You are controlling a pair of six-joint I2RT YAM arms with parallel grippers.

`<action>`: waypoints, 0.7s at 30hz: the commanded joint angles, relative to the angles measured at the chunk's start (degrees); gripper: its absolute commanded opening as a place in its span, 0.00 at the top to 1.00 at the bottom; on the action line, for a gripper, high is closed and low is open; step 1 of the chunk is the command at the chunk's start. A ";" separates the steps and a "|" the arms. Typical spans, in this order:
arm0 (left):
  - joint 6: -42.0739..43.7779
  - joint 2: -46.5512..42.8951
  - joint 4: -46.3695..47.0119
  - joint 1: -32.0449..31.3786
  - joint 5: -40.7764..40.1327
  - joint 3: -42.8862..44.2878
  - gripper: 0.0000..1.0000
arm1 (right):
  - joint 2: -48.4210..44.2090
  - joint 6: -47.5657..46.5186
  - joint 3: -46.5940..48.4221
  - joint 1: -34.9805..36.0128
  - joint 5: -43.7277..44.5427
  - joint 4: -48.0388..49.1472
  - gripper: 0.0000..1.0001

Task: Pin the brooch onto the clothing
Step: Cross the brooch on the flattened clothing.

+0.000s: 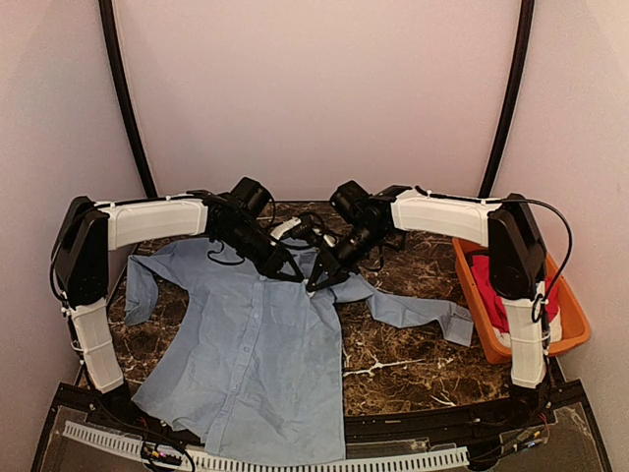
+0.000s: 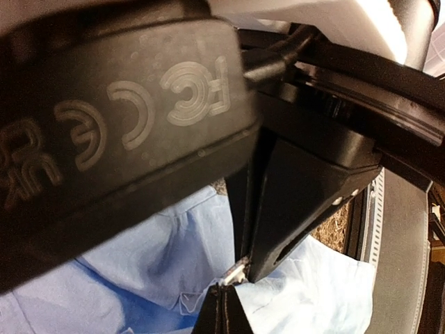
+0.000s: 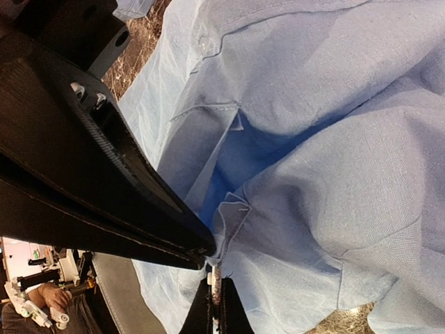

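Note:
The light blue shirt (image 1: 256, 354) lies spread on the marble table, collar toward the back. Both grippers meet over its upper front near the collar. My right gripper is shut on a small silvery-white brooch (image 2: 233, 274), which also shows in the right wrist view (image 3: 213, 280) pressed against the cloth. My left gripper is shut on a raised fold of the shirt (image 3: 334, 174), its tips (image 3: 208, 252) right against the brooch. In the left wrist view my left gripper (image 2: 245, 273) touches the pinched shirt (image 2: 139, 257).
An orange basket (image 1: 580, 315) at the right edge holds a red garment (image 1: 491, 285). One sleeve stretches right toward it (image 1: 423, 313). A white slotted rail (image 1: 295, 460) runs along the near edge. The dark marble table (image 1: 413, 354) shows beside the shirt.

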 commanded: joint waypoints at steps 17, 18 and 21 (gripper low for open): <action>-3.38 -6.54 8.79 -0.35 -3.93 -5.15 0.99 | 1.22 -3.66 0.74 2.62 -5.07 -1.24 1.00; -3.42 -6.90 8.35 -0.35 -3.01 -5.07 0.99 | 1.04 -3.30 0.25 2.09 -5.05 -1.12 1.00; -3.62 -8.22 7.48 -0.31 -2.24 -5.30 0.99 | -0.14 -2.02 -1.38 0.71 -4.79 0.30 1.00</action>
